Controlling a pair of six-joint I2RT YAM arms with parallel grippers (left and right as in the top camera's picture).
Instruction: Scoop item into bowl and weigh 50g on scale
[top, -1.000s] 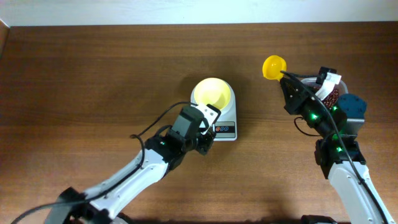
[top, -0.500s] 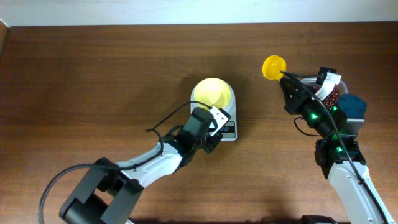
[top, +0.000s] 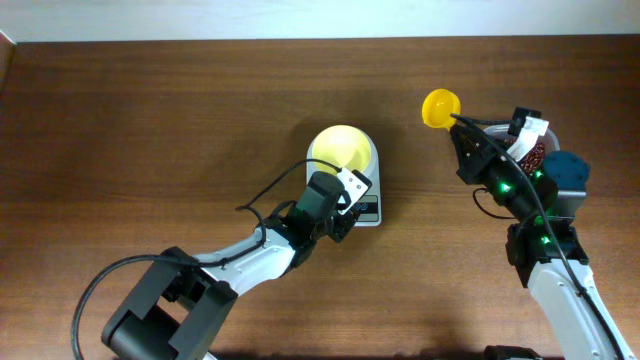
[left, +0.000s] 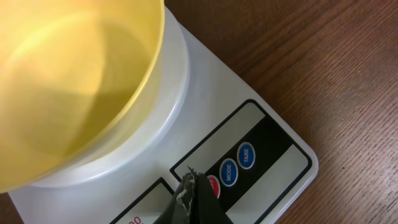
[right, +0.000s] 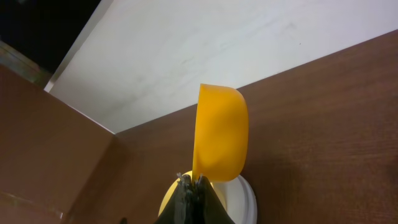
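The pale yellow bowl (top: 340, 149) (left: 68, 74) stands empty on the white scale (top: 368, 180) (left: 211, 93). My left gripper (top: 348, 210) (left: 193, 180) is shut and holds nothing; its tip rests at the red button (left: 214, 185) on the scale's front panel, beside two blue buttons. My right gripper (top: 462, 126) (right: 191, 181) is shut on the handle of the bright yellow scoop (top: 439, 107) (right: 221, 134), held in the air to the right of the scale. The item, reddish-brown beans (top: 531, 152), lies in a clear tub behind the right arm, mostly hidden.
A dark blue object (top: 566, 169) sits beside the tub at the right edge. The brown wooden table (top: 150, 130) ends at a white wall along the back. Both arms reach in from the front edge.
My left arm has pushed forward and right, bringing its shut tip onto the scale's button panel. The right arm and scoop have not moved.
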